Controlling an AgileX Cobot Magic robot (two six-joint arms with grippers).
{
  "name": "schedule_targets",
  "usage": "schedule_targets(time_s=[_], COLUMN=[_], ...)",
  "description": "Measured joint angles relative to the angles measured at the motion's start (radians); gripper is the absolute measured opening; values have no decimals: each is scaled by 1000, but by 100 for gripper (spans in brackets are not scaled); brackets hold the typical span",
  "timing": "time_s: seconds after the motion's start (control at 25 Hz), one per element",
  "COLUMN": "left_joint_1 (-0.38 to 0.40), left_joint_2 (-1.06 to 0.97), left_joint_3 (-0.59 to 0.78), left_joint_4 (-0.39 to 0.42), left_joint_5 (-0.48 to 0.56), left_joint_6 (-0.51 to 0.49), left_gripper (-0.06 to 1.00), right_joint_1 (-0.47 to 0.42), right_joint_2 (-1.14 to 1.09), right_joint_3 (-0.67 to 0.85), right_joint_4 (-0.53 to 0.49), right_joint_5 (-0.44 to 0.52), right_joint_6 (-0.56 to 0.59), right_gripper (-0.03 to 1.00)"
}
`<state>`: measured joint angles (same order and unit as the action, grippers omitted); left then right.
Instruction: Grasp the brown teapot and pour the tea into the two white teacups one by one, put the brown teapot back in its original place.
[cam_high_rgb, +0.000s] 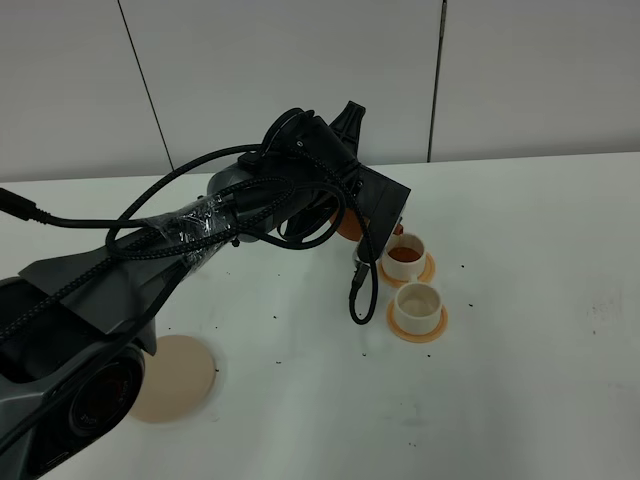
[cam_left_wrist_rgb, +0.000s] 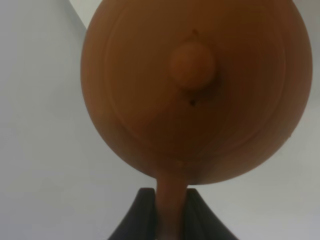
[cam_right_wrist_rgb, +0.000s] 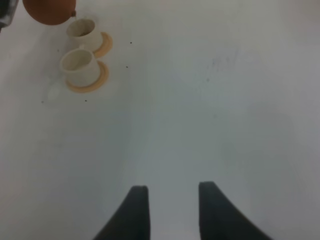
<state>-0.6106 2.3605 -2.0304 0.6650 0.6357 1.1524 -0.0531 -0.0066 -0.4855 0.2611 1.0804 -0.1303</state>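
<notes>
Brown teapot (cam_left_wrist_rgb: 150, 100) blurred, cropped in left wrist view; overhead, left arm (cam_high_rgb: 200, 225) hides most; coaster (cam_high_rgb: 185, 380) part covered.

Brown teapot (cam_left_wrist_rgb: 190, 90) matt, smooth clay; teacups (cam_high_rgb: 420, 303) (cam_high_rgb: 406, 257) smooth, faintly glossy; table (cam_high_rgb: 530, 390) matt; cable (cam_high_rgb: 150, 235) braided.

I am finding no text, label, brand, number or sign that I can read on anything in the three views.
</notes>
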Motion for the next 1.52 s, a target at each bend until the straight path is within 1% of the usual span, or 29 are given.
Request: schedule_targets(time_s=[0.68, 1.52], left_joint_1=[0, 0], left_joint_2=[0, 0], left_joint_3=[0, 0], left_joint_4=[0, 0], left_joint_5=[-6, -17], left_joint_6=[2, 56], left_gripper=[17, 17], right_joint_1=[0, 0], right_joint_2=[0, 0], right_joint_3=[0, 0], right_joint_4=[0, 0], right_joint_5=[0, 0], right_joint_6=[0, 0], right_gripper=[24, 24])
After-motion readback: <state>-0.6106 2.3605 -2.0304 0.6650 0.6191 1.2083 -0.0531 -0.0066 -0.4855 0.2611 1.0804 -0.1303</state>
